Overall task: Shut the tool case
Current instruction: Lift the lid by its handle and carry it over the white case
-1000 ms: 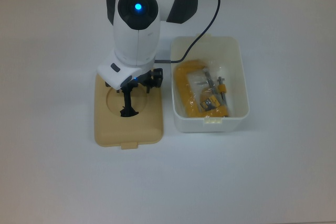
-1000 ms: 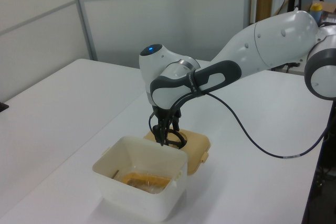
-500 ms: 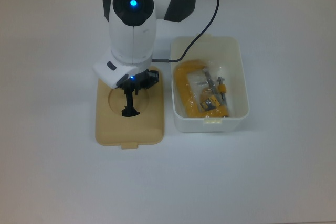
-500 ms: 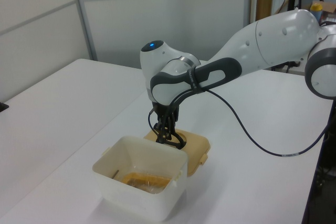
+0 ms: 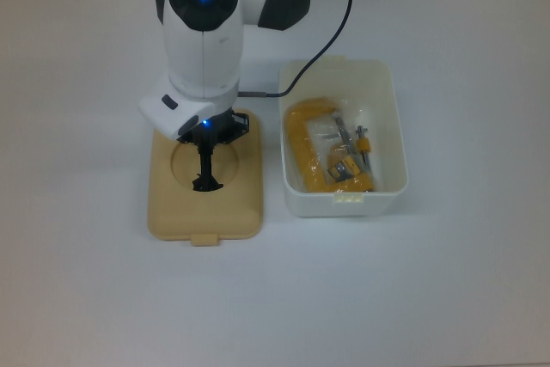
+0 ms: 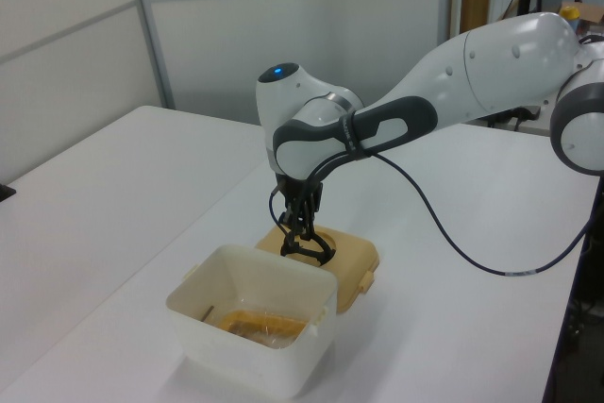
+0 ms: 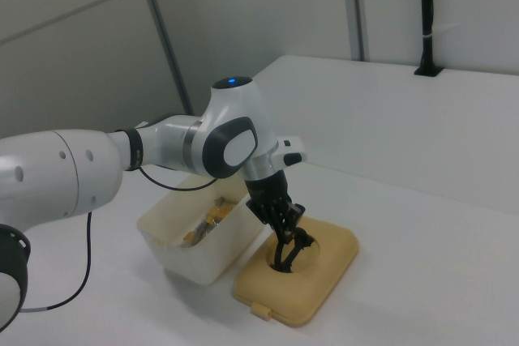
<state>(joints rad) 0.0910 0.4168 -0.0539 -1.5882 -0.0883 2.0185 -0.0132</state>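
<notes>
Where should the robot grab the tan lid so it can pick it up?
By the black handle in the round dip in the middle of the tan lid, coming straight down from above. The lid lies flat on the table, so its edges are hard to pinch, but the handle sticks up and looks thin enough to fit between the fingers. The gripper is already there.
</notes>
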